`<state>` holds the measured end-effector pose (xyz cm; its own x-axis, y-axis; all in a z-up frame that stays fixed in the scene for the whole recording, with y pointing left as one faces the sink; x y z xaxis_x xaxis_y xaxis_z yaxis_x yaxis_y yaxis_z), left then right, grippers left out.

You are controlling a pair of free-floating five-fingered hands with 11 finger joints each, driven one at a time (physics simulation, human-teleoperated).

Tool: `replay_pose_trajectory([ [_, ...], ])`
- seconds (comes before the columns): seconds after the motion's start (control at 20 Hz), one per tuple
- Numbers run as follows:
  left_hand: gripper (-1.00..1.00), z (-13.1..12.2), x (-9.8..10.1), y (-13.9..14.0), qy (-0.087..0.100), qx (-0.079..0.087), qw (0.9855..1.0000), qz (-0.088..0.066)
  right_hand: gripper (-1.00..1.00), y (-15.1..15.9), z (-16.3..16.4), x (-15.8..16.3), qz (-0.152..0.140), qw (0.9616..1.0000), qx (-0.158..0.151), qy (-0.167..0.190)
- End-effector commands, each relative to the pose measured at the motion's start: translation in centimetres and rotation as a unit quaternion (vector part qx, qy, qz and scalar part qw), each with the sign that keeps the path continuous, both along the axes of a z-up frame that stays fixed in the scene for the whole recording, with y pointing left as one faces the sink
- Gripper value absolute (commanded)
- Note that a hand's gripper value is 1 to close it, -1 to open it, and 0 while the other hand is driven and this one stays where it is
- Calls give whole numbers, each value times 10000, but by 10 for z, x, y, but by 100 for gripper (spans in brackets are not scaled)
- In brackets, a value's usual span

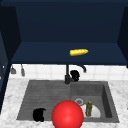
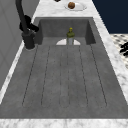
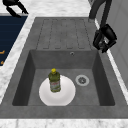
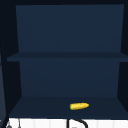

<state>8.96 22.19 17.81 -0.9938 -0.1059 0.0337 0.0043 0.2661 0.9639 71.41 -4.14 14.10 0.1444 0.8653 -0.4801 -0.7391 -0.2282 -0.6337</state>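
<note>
Right robot hand [image 1: 74, 75] at frame centre, fingers curled around the faucet [image 1: 67, 75], left robot hand [image 1: 38, 115] lower left, its grip impossible to tell, bottle [image 1: 89, 108] on plate [image 1: 96, 113] in sink basin

Left hand [image 1: 38, 114] glossy black, human-like, right hand [image 1: 74, 75] the same, slender dark fingers

The right hand [image 1: 74, 75] hangs against the faucet [image 1: 67, 75] at the sink's [image 1: 107, 100] back edge. The left hand [image 1: 39, 114] hovers out past the sink's front edge. In the basin on the right, a bottle [image 3: 54, 80] stands upright on a plate [image 3: 66, 96], the drain [image 3: 82, 80] just beside it. A corn cob [image 4: 79, 106] lies on the cabinet's bottom shelf [image 4: 37, 107].
</note>
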Motion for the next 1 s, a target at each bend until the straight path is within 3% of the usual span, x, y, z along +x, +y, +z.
replay_pose_trajectory([
  [0.0, 0, 0, 0, 0, 0, 0, 10000, 0, 100, 30, -1, 7, 56, 10000, 4, 0],
  [0.3, 0, 0, 0, 0, 0, 0, 10000, 0, 100, 41, -11, 7, 6, 9973, -738, -16],
  [0.55, 0, 0, 0, 0, 0, 0, 10000, 0, 100, 45, -15, 6, 13, 9953, -970, -50],
  [0.95, 0, 0, 0, 0, 0, 0, 10000, 0, 100, 45, -16, 6, 14, 9954, -953, -69],
])
